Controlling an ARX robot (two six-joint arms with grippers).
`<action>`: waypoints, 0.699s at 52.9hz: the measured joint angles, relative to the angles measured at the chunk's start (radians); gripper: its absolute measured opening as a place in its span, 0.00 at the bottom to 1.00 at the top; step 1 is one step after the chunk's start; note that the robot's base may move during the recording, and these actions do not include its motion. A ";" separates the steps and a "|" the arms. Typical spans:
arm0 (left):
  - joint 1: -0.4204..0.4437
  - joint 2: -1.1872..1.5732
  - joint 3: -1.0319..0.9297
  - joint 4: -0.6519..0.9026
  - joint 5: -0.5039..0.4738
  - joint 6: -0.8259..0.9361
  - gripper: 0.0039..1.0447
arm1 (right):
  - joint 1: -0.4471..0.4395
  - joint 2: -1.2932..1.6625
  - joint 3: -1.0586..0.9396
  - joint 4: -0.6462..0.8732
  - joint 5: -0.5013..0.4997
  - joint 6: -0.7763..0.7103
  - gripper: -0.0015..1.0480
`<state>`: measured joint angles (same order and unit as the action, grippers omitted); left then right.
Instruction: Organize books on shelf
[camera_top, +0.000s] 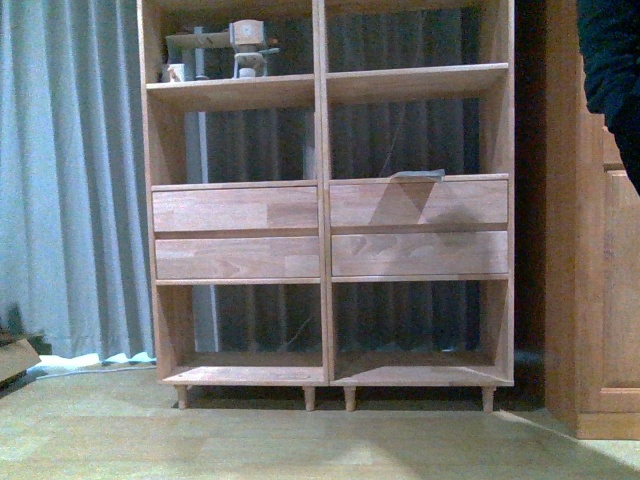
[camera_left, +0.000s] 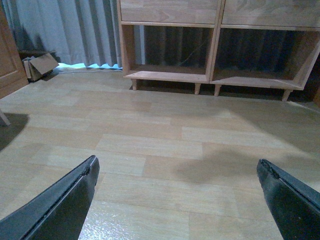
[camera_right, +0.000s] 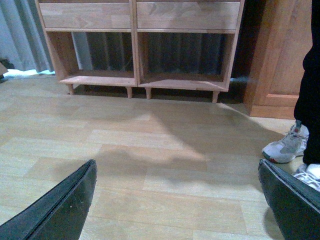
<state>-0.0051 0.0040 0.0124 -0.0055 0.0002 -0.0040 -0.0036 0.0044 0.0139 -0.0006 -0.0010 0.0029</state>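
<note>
Both pincers are gaping wide and empty, with the shelf far ahead
The left gripper (camera_left: 177, 161) and right gripper (camera_right: 177, 162) are facing the shelf (camera_top: 322, 230) across open floor (camera_left: 165, 130), about equally far from it; a thin book is showing above the shelf's right-hand drawers.

Matt light-wood shelf (camera_top: 240, 208); glossy wood-look floor (camera_left: 160, 150); cloth curtain (camera_top: 70, 170).

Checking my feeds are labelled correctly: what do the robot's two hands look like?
Left hand and right hand look alike: two flat, black, matte fingers each, tapering to blunt tips with thin paler edges. No cables or markings show; the front view shows neither arm.
</note>
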 joint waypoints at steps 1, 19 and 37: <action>0.000 0.000 0.000 0.000 0.000 0.000 0.93 | 0.000 0.000 0.000 0.000 0.000 0.000 0.93; 0.000 0.000 0.000 0.000 0.000 0.000 0.93 | 0.000 0.000 0.000 0.000 0.000 0.000 0.93; 0.000 0.000 0.000 0.000 0.000 0.000 0.93 | 0.000 0.000 0.000 0.000 0.000 0.000 0.93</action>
<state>-0.0051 0.0040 0.0124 -0.0055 -0.0002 -0.0040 -0.0036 0.0040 0.0139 -0.0006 -0.0013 0.0029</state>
